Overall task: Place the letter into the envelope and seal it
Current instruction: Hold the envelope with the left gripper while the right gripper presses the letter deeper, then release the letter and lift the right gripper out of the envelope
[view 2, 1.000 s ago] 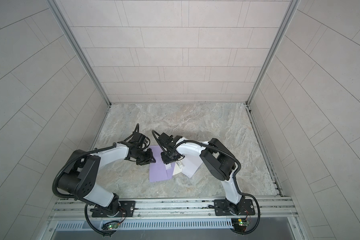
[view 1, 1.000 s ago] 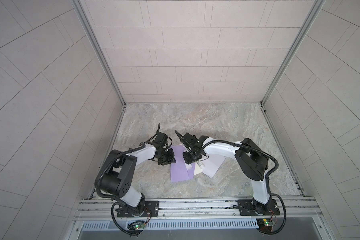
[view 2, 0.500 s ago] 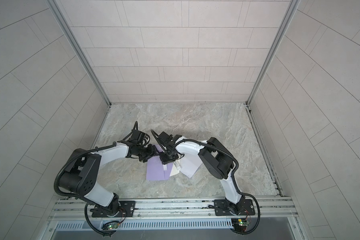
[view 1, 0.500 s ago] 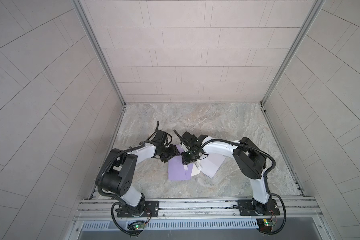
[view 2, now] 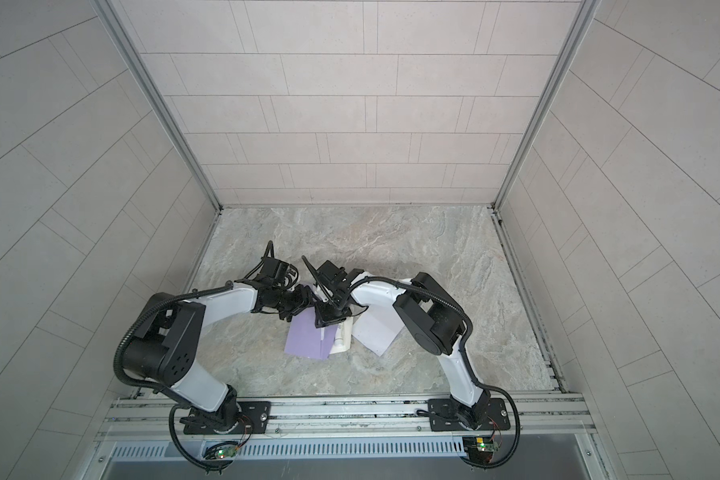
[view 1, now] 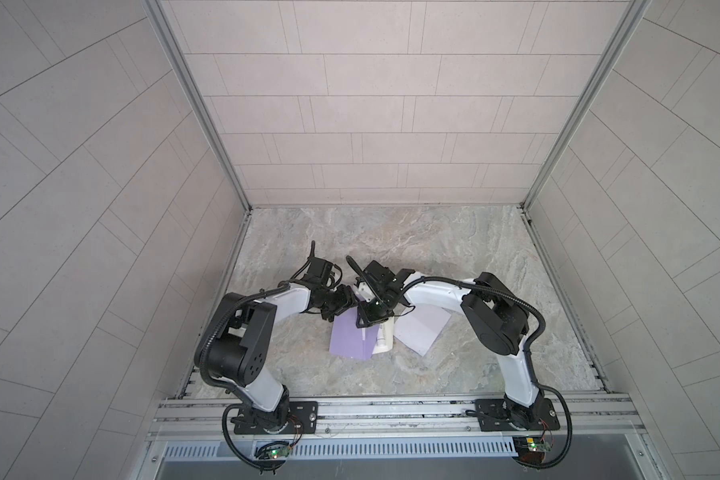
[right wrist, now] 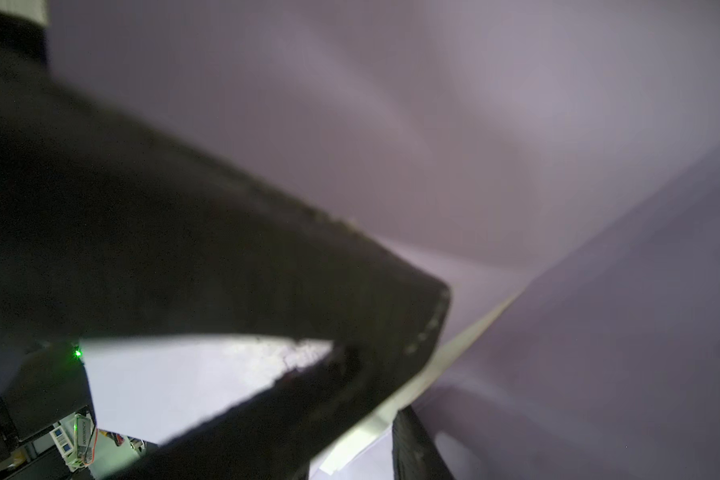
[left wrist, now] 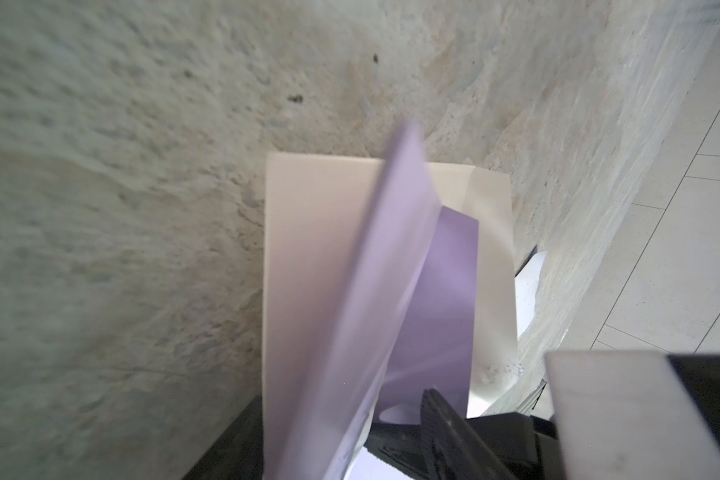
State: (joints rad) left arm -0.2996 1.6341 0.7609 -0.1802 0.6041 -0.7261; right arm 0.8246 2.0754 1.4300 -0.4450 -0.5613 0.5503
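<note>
Straddling the lifted far-left edge of the purple paper (view 1: 350, 340) with the left tool (view 1: 352, 298), spread wide, pinching nothing. Lying mid-counter (view 1: 433, 257), that paper. Bearing down on its far edge with the right tool (view 1: 367, 321); clenched or released, cannot tell. Peeking out along its right side: cream paper (view 1: 382, 343), then a white sheet (view 1: 418, 330) just beside.

The sheet (view 1: 350, 338) is lilac purple, the envelope (left wrist: 308, 249) cream and the paper (view 1: 418, 330) white. The table (view 1: 391, 241) is veined grey-beige marble. The arms (view 1: 433, 291) are white with black joints, and the walls (view 1: 371, 124) are pale grey tiles.
</note>
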